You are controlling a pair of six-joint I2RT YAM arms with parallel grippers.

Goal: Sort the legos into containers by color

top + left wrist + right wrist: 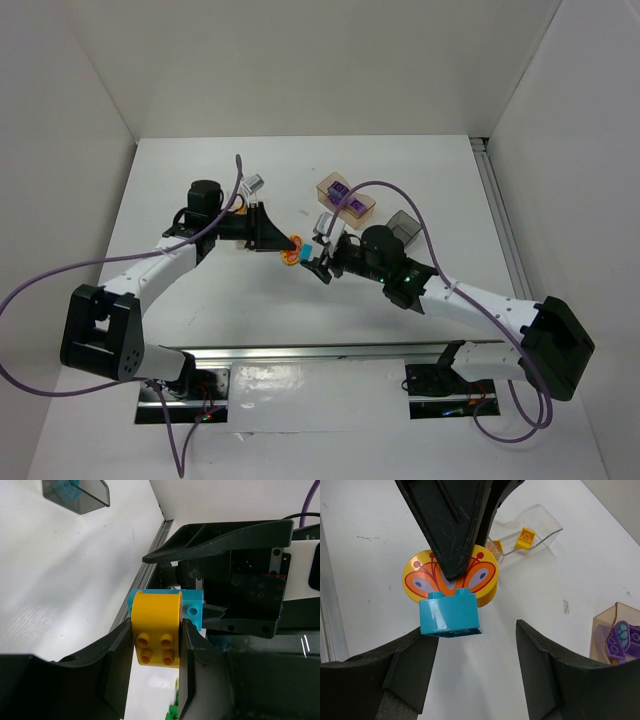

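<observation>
Yellow lego (156, 615), butterfly-printed, clamped in left pincer (156, 646).

The left end effector (288, 246) and right end effector (322, 262) meet tip to tip over mid-bench (250, 310), closing that passage. The clamped yellow brick (156, 630) and the teal brick (449, 616) fill the gap between them. The clear tray (255, 183), peach tray (345, 197) and grey tray (402, 224) stand along the far side. Bare bench lies near left and far right.
</observation>
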